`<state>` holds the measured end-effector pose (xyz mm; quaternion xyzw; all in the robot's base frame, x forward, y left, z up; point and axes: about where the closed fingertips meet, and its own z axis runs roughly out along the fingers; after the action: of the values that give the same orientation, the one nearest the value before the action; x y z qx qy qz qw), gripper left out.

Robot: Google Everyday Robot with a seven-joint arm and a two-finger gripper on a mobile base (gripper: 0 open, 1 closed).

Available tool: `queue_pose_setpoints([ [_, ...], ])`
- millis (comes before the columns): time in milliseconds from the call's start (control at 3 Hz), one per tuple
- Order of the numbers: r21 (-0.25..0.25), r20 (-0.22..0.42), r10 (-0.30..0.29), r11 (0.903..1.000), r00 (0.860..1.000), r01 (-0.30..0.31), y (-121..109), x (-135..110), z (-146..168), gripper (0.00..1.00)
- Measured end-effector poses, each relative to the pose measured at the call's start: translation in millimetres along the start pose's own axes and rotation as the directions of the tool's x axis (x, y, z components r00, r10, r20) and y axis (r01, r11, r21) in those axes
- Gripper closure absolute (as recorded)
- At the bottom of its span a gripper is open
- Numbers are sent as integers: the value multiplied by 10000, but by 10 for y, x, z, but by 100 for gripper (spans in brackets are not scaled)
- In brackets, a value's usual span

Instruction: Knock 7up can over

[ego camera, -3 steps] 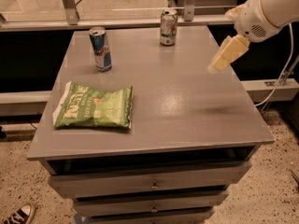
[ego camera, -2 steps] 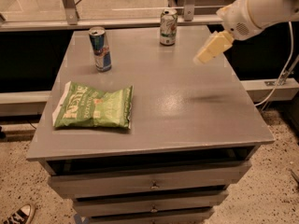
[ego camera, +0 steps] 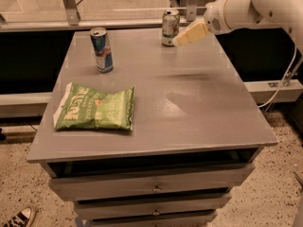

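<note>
Standing upright at the far edge of the counter [ego camera: 189,108], right of centre: the 7up can [ego camera: 170,27]. Its long axis is vertical, silver top up, base flat on the surface. Green markings face the camera.

Gripper [ego camera: 180,39]: just beside the can on its right, at about the height of the can's top, tip aimed left and slightly down toward it. Whether it touches the can I cannot tell. The jaws read as one cream wedge with no gap visible between them, and they hold nothing. The white arm [ego camera: 246,8] comes in from the upper right, above the counter's right rear corner.

Surroundings:
- Slim blue-and-silver can [ego camera: 102,50], upright, far left part of the counter, well apart from the 7up can.
- Green chip bag [ego camera: 96,109], lying flat, left side, nearer the camera than the blue can.
- Nothing lies between the gripper and the 7up can; the counter surface to the can's left and front is bare.
- Drawers [ego camera: 154,186] below the counter top, shut.
- A cable [ego camera: 284,82] hangs at right; a shoe [ego camera: 19,217] shows at the bottom left corner on the speckled floor.
</note>
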<state>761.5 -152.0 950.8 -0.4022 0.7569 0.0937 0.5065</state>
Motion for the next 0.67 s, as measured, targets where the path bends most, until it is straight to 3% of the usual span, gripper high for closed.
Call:
queue_pose_setpoints([
  [333, 52, 701, 1027, 9946, 9922, -1033, -131, -18, 552, 0],
  [667, -317, 1052, 1729, 9848, 9793, -1705, -158, -6, 920, 0],
])
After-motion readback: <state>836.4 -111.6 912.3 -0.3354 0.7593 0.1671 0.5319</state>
